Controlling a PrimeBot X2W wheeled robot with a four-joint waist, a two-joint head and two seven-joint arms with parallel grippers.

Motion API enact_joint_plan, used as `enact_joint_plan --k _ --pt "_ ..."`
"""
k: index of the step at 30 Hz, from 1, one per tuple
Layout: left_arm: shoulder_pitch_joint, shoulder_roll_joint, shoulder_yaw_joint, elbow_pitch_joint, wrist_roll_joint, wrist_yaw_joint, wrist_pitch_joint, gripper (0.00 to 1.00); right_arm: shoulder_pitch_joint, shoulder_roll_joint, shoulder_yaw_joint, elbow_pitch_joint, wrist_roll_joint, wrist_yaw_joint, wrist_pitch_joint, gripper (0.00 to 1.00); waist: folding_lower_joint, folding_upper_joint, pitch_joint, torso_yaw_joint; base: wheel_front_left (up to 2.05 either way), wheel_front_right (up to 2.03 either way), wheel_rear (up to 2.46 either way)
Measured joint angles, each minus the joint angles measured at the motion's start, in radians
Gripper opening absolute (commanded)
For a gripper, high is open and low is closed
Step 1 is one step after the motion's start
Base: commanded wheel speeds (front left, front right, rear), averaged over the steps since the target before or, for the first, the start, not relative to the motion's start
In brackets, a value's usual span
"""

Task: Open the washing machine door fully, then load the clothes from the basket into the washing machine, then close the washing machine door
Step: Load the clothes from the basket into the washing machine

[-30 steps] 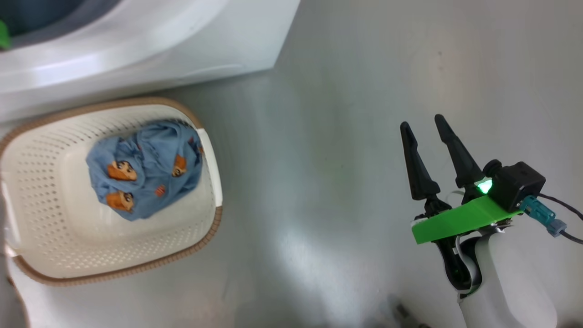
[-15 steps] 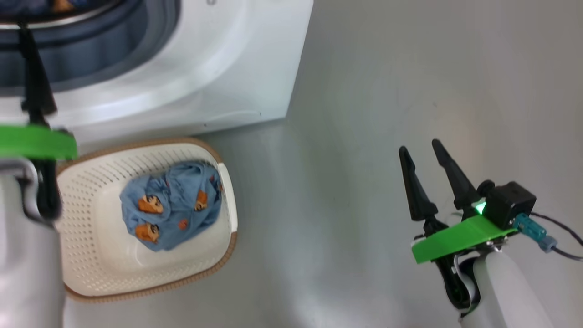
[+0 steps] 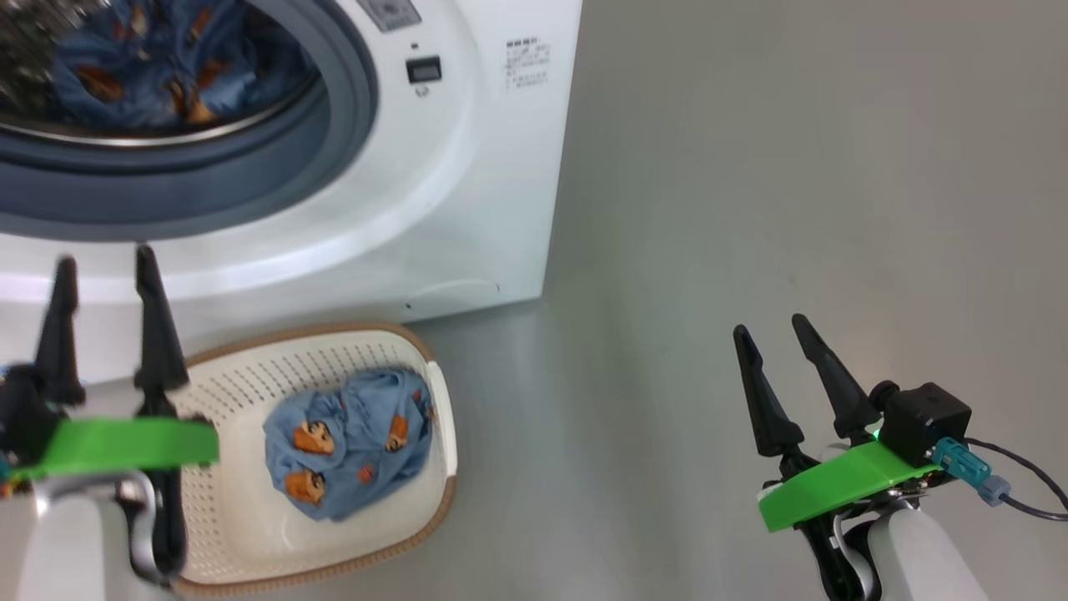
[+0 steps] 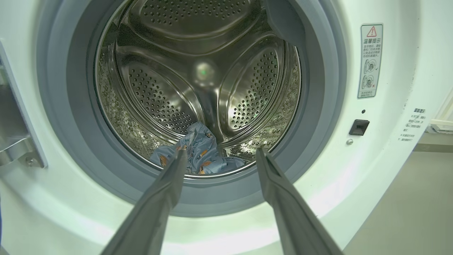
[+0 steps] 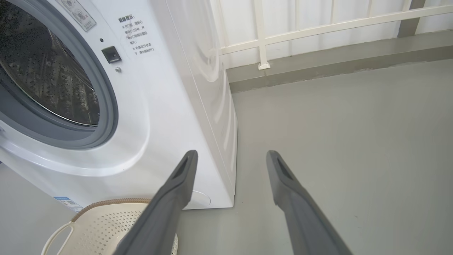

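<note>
The white washing machine (image 3: 467, 167) stands open at the upper left; its door is out of view. Light-blue printed clothes (image 3: 125, 75) lie in the steel drum (image 4: 212, 71), low at its front (image 4: 200, 148). More of the clothes (image 3: 350, 455) sit bunched in the cream basket (image 3: 275, 371) on the floor before the machine. My left gripper (image 3: 104, 260) is open and empty above the basket's left end, its fingers pointing at the drum mouth (image 4: 222, 151). My right gripper (image 3: 768, 327) is open and empty over bare floor to the right (image 5: 231, 153).
Grey floor (image 3: 751, 167) stretches to the right of the machine. A white railing (image 5: 318, 26) on a low kerb runs behind it. A metal hinge bracket (image 4: 14, 148) shows at the left of the opening. The basket's brown rim and handle (image 5: 60, 233) lie well to the left of the right gripper.
The head camera has tilted up, so the drum mouth with clothes inside has come into sight. My left gripper has risen into the lower left. The right gripper stays open.
</note>
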Motion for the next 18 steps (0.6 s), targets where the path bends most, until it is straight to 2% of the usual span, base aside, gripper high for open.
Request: enact_joint_plan --k 6,18 --pt "0.145 -0.033 0.014 -0.068 0.016 0.000 0.000 1.00 0.028 0.000 0.001 0.006 0.000 0.000 0.000 1.00 0.0000 0.0000 -0.078 0.010 0.00 0.00 0.00" --pt "0.366 -0.052 0.028 -0.137 0.033 0.015 0.000 1.00 0.083 0.000 0.002 0.011 0.000 0.000 0.000 1.00 0.0000 0.0000 -0.194 0.020 0.00 0.00 0.00"
